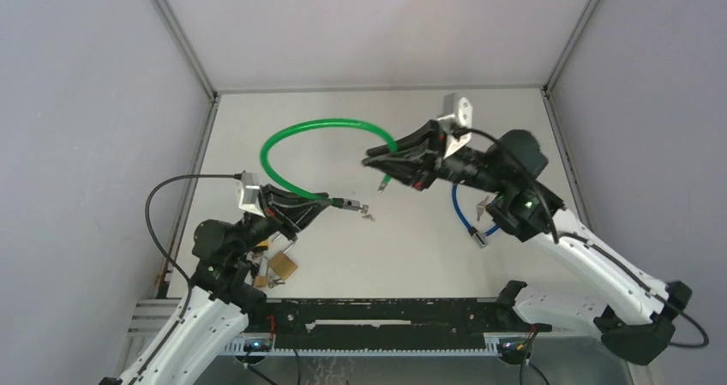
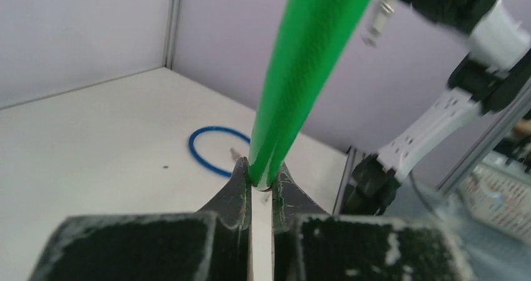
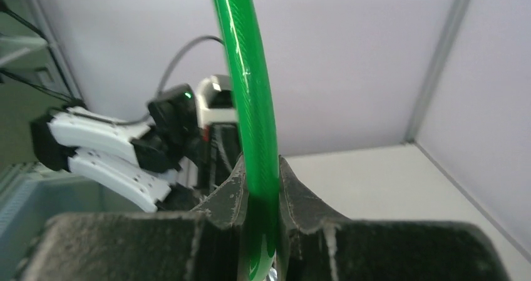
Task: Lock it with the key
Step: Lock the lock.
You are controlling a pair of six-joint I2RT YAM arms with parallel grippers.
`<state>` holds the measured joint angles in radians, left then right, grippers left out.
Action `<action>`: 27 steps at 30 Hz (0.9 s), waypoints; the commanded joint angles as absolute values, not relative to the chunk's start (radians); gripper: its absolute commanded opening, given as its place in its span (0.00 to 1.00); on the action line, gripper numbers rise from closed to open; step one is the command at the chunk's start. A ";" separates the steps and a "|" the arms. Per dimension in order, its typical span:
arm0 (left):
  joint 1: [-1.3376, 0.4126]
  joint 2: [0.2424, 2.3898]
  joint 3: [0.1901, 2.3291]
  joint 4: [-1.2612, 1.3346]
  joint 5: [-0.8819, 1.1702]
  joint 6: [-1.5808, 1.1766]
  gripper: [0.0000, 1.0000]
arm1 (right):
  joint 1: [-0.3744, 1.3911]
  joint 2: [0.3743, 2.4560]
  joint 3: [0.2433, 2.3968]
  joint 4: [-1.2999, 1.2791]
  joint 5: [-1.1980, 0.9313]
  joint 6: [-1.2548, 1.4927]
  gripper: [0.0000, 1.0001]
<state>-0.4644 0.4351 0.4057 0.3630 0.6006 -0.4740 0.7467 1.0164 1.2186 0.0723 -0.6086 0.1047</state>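
Here, left gripper [image 2: 262, 176] pinched tight on green cable [image 1: 326, 123], cable rising from between its fingertips; right gripper [image 3: 260, 171] clamps the other end.

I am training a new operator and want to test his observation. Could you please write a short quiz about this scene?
1. True or false: the left gripper and the right gripper are each shut on the green cable.
2. Where is the blue cable? A: on the table, near the right arm. B: in the left gripper. C: held by both grippers.
3. Fill in: the brass padlock lies on the table beside the ___ arm.
Key: 1 true; 2 A; 3 left.
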 commanded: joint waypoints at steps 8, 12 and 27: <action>-0.468 0.397 0.462 0.558 0.434 -0.903 0.00 | 1.044 1.203 1.260 0.488 -0.278 0.094 0.00; -0.463 0.378 0.451 0.578 0.437 -0.901 0.00 | 1.045 1.219 1.271 0.439 -0.288 0.101 0.00; -0.426 0.347 0.439 0.599 0.432 -0.847 0.00 | 1.061 1.258 1.329 0.226 -0.302 0.102 0.00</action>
<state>-0.4366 0.3576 0.4088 0.5423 0.4362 -0.8570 1.0348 1.2446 1.2915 0.2504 -0.2928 0.0956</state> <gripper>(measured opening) 0.068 0.187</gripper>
